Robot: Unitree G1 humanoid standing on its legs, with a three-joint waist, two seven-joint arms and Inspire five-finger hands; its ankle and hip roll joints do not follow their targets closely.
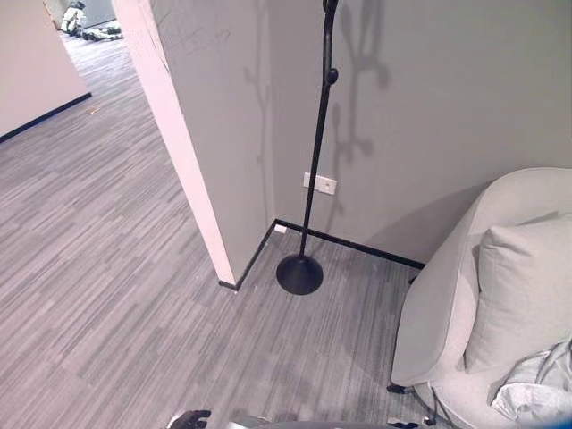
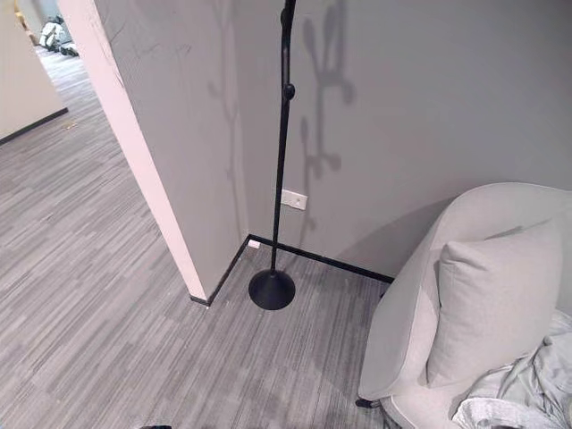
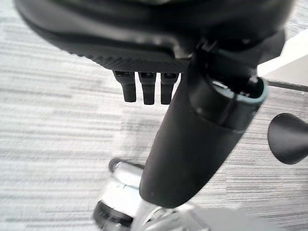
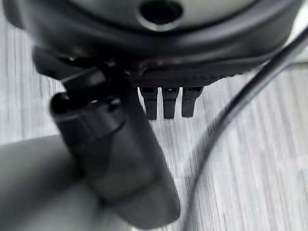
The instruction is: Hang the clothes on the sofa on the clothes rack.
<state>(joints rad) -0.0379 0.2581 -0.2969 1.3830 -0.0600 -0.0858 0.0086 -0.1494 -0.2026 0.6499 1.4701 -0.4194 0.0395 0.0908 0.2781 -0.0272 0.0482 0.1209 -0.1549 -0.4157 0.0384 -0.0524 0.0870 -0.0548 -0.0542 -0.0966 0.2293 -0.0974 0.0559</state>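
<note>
My left hand (image 3: 192,144) is hanging over the grey carpet (image 1: 107,268), fingers (image 3: 147,89) relaxed and holding nothing. The black clothes rack (image 1: 315,161) is standing in the wall corner, its round base on the floor. The clothes (image 2: 523,389) are lying crumpled on the sofa (image 2: 402,313), beside a cushion (image 2: 492,299). My right hand (image 4: 120,159) is hanging likewise, loose and empty.

Both eye views look down from the head at the rack (image 1: 312,170) in the wall corner, sofa (image 2: 420,295) at right. Each wrist view looks along its own hand, left hand (image 3: 192,120) and right hand (image 4: 120,144), well above the carpet (image 3: 48,120).
</note>
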